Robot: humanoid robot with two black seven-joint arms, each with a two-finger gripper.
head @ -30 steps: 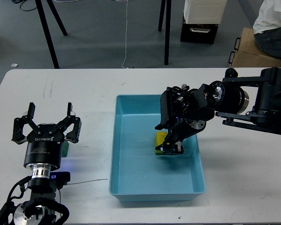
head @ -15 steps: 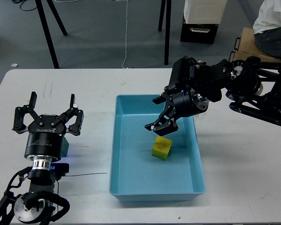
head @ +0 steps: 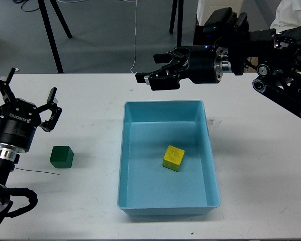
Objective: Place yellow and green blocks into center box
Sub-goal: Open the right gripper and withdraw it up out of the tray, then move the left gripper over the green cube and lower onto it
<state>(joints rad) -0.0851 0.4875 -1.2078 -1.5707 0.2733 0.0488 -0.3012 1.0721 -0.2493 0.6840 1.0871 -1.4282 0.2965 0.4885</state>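
The yellow block (head: pixel 173 157) lies loose on the floor of the light blue tray (head: pixel 124 150), a little right of its middle. The green block (head: pixel 62 156) stands on the white table left of the tray. My right gripper (head: pixel 148 75) is open and empty, held high over the table just beyond the tray's far wall, well clear of the yellow block. My left gripper (head: pixel 29 89) is open and empty at the left of the table, up and to the left of the green block, not touching it.
A thin black wire (head: pixel 37 171) sticks out from my left arm. Beyond the table's far edge stand black tripod legs (head: pixel 49 35), a dark box (head: pixel 213 32) and a seated person (head: pixel 293 20).
My right gripper let go of the yellow block in the tray, then rose and drew back past the far wall. My left gripper moved left, uncovering the green block.
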